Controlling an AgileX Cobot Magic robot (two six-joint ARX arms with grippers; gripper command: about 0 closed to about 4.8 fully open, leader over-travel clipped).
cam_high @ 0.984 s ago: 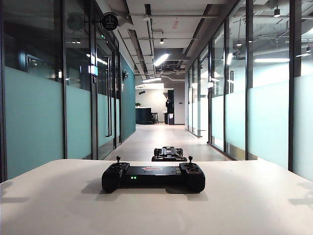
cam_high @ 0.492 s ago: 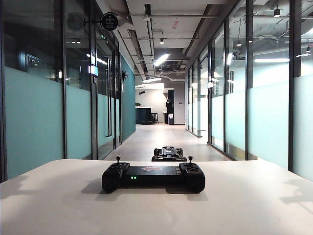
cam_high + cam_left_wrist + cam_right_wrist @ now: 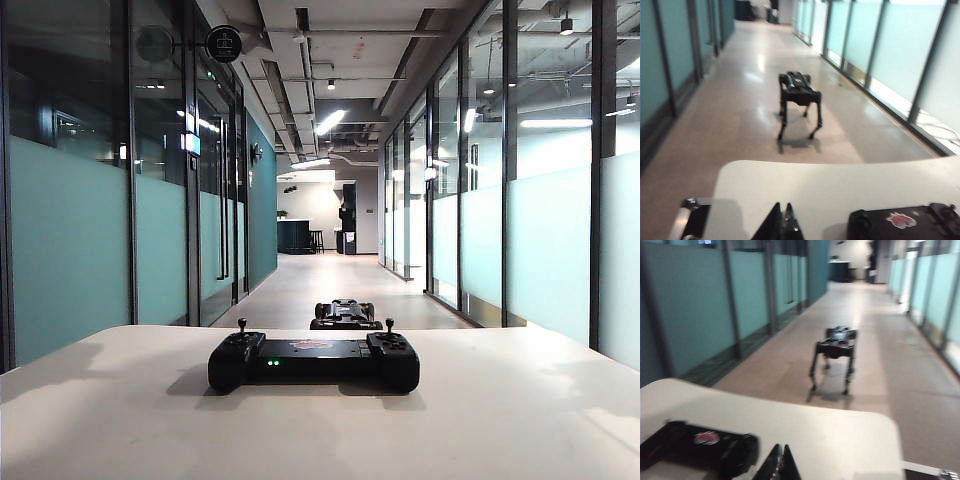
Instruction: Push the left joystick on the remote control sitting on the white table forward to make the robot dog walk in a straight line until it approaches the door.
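Nothing on the white table (image 3: 120, 420) has shifted since a second ago; only shadows at its edges changed. Remote control (image 3: 313, 361), wide and black with tiny green lights, lies mid-table, left joystick (image 3: 241, 326) upright. Robot dog (image 3: 799, 100) stands in the corridor beyond. Left gripper (image 3: 783, 224) and right gripper (image 3: 779, 463) (both empty) hover above the table, jaws pressed together.
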